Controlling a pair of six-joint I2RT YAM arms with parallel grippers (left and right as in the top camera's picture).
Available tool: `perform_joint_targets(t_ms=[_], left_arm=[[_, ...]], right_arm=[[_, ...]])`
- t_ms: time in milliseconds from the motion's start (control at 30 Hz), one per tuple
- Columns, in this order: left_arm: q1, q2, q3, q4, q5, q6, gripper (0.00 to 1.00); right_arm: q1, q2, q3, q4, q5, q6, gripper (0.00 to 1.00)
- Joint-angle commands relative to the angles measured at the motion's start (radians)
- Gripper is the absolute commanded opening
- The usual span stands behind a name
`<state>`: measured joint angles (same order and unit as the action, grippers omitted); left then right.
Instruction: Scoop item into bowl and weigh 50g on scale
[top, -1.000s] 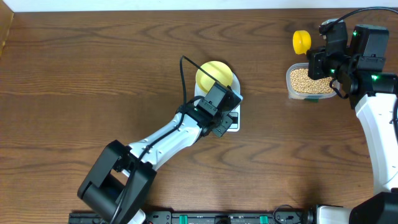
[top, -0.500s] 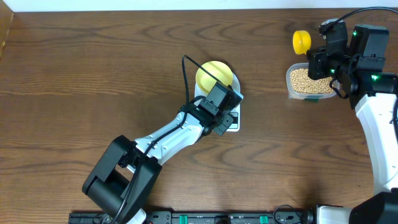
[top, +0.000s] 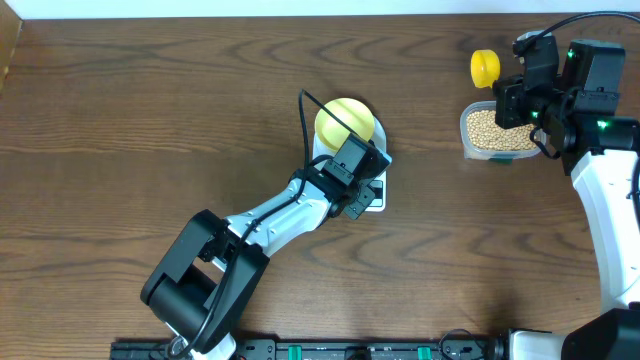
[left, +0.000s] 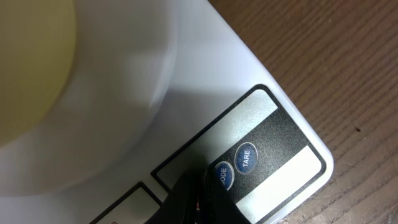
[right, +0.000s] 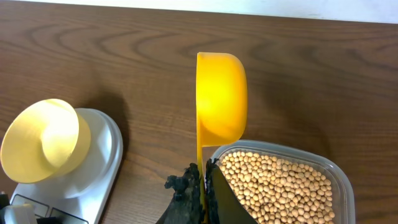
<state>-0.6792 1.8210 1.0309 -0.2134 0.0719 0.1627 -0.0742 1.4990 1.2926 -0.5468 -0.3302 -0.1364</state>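
Observation:
The pale-yellow bowl (top: 345, 121) (right: 42, 140) stands on the white scale (top: 378, 203) (left: 186, 68) at mid-table, and I see no beans in it. My left gripper (top: 362, 190) (left: 200, 186) is shut and empty. Its tips rest on the scale's dark panel, right beside the blue MODE button (left: 222, 176), with the TARE button (left: 245, 158) just past it. My right gripper (top: 507, 97) (right: 203, 173) is shut on the handle of a yellow scoop (top: 485, 67) (right: 221, 96). The empty scoop is held on edge just beyond the clear tub of beans (top: 493, 130) (right: 280, 186).
The tub stands at the table's right, near the white far edge (top: 300, 8). The left arm (top: 260, 225) stretches from the front edge to the scale. Bare brown wood lies to the left and between scale and tub.
The left arm's lower links have swung slightly to the right while its tips have come down to the scale's panel. The right arm and the scoop have not moved.

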Motion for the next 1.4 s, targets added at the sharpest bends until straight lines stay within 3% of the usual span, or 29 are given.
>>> perform_joint_targets(t_ms=[0, 1367], left_arm=[[0.002, 0.018, 0.013, -0.001, -0.014, 0.021, 0.08], [0.001, 0.055, 0.013, -0.037, -0.039, 0.092, 0.08]], right_arm=[[0.003, 0.008, 0.001, -0.002, -0.014, -0.011, 0.01], [0.003, 0.008, 0.001, -0.007, -0.014, -0.011, 0.01]])
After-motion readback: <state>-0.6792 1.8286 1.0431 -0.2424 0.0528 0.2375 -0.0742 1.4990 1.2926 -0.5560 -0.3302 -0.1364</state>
